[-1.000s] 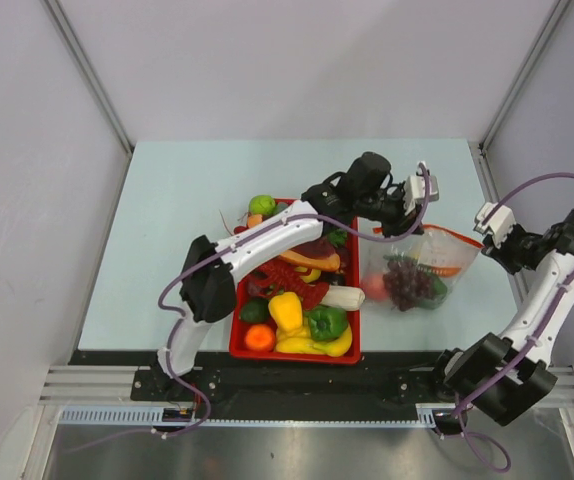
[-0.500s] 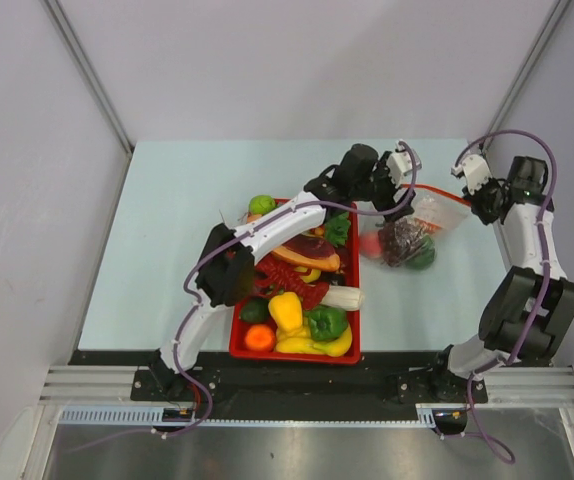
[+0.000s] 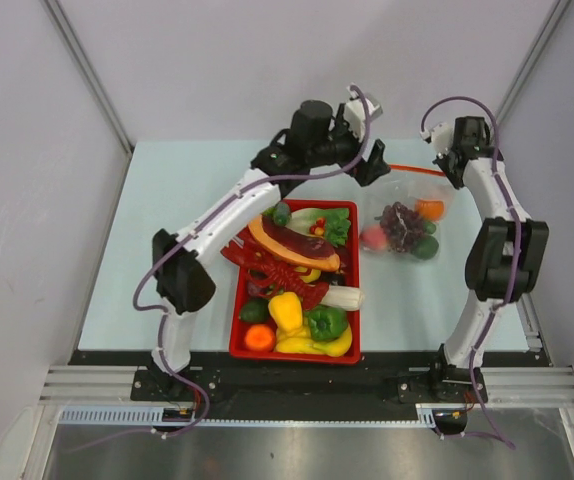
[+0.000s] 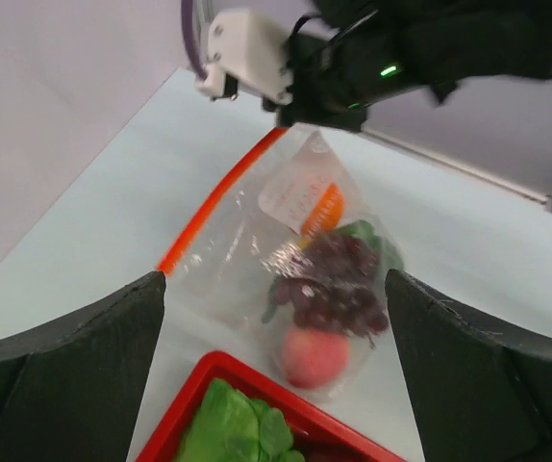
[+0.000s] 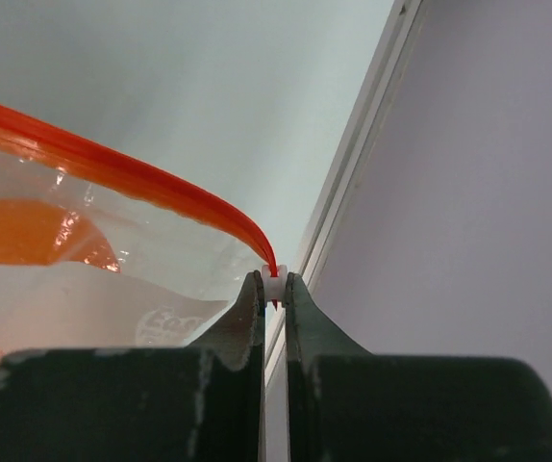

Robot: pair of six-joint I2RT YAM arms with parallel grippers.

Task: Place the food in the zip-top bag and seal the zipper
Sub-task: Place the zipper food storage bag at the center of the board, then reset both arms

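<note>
– Well, from above, where is the zip-top bag?
– It lies on the table, just right of the red tray. Inside it I see a pink peach, a grape bunch and a dark green piece. The zipper runs along its far edge.
– And the arms?
– The left gripper hangs near the left end of the zipper, jaws wide apart, holding nothing. The right gripper is at the right end.
– What does the left wrist camera give?
– Its two fingers stand far apart, and the bag lies beyond them, not touched. The bag carries a white label with orange print; I cannot read it.
– And the right wrist?
– The jaws are pressed together on the end of the zipper, on a small white piece there. Some pale letters are on the plastic, too faint to read.
– So which step?
– I think the filling is done and the sealing is in hand. I cannot tell if the strip is closed along all its width. The next move probably calls for checking that, then pressing along any gap.
</note>
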